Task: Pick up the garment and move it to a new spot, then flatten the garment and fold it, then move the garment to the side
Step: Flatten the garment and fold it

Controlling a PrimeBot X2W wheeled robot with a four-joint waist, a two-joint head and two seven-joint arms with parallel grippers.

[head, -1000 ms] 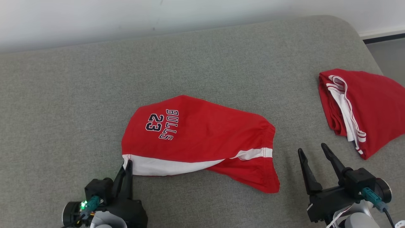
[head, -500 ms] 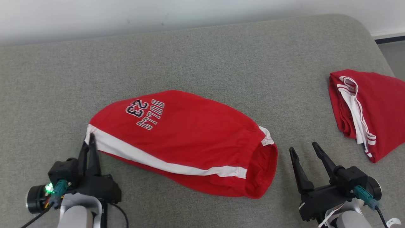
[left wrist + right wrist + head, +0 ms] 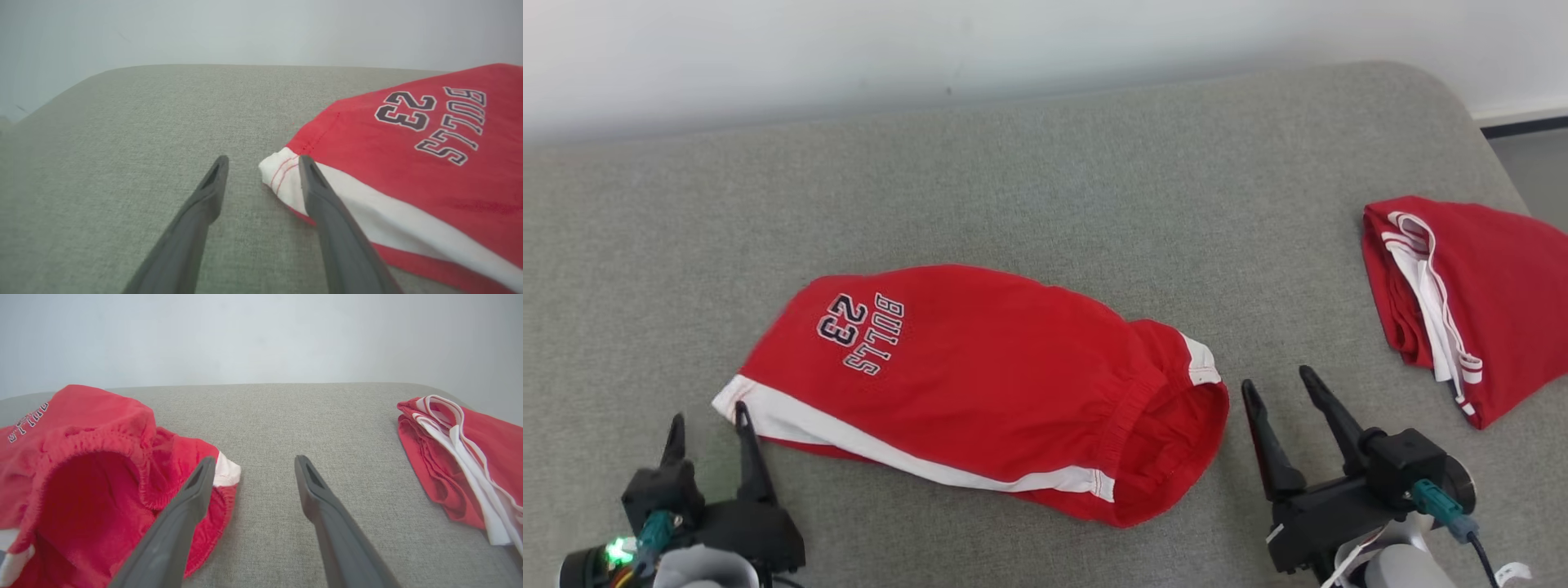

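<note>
The garment (image 3: 980, 384) is a pair of red shorts with a white side stripe and "BULLS 23" lettering, lying loosely on the grey cushion. Its white hem corner (image 3: 282, 171) lies just beside my left gripper (image 3: 707, 412), which stands open at the lower left with nothing between its fingers. The elastic waistband gapes open (image 3: 81, 490) on the right end. My right gripper (image 3: 1278, 380) is open just right of that waistband, apart from the cloth. In the right wrist view its left finger (image 3: 179, 522) crosses in front of the waistband edge.
A second red garment with white trim (image 3: 1462, 302) lies folded at the cushion's right edge. The grey cushion (image 3: 1045, 188) stretches bare behind the shorts to a pale wall. The floor shows past the cushion's far right corner.
My left gripper dragged the hem corner leftward, spreading the shorts out, then opened and let the corner go. The camera view shifted slightly. My right gripper stayed open.
</note>
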